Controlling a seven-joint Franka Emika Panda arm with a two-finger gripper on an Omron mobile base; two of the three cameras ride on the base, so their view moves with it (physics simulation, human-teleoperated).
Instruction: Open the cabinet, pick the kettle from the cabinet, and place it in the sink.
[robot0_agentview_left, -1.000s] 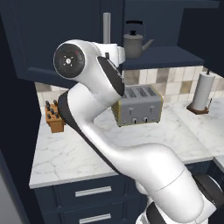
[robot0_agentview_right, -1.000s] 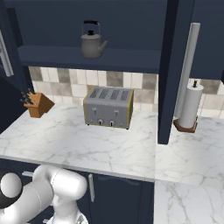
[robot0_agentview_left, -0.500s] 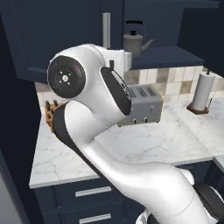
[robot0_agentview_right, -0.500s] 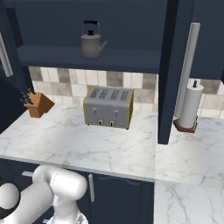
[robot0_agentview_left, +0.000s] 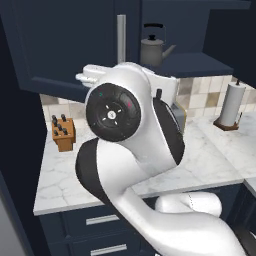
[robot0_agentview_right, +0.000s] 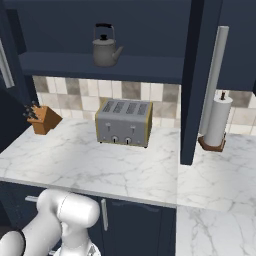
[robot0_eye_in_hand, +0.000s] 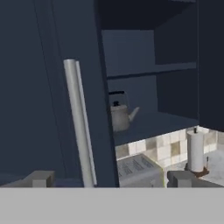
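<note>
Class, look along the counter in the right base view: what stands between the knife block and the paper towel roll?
The silver toaster stands between the knife block and the paper towel roll, with bare marble counter on either side, seen in the right base view.

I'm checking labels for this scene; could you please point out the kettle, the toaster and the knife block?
kettle (robot0_agentview_right: 105, 51), right base view, on its rounded body.
toaster (robot0_agentview_right: 123, 129), right base view, on its front face.
knife block (robot0_agentview_left: 64, 136), left base view, on its wooden side.

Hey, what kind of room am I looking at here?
A rendered home kitchen, most likely. A silver toaster and a knife block sit on a white marble countertop before a tiled backsplash, and a grey kettle stands on the shelf of an open navy wall cabinet.
</note>
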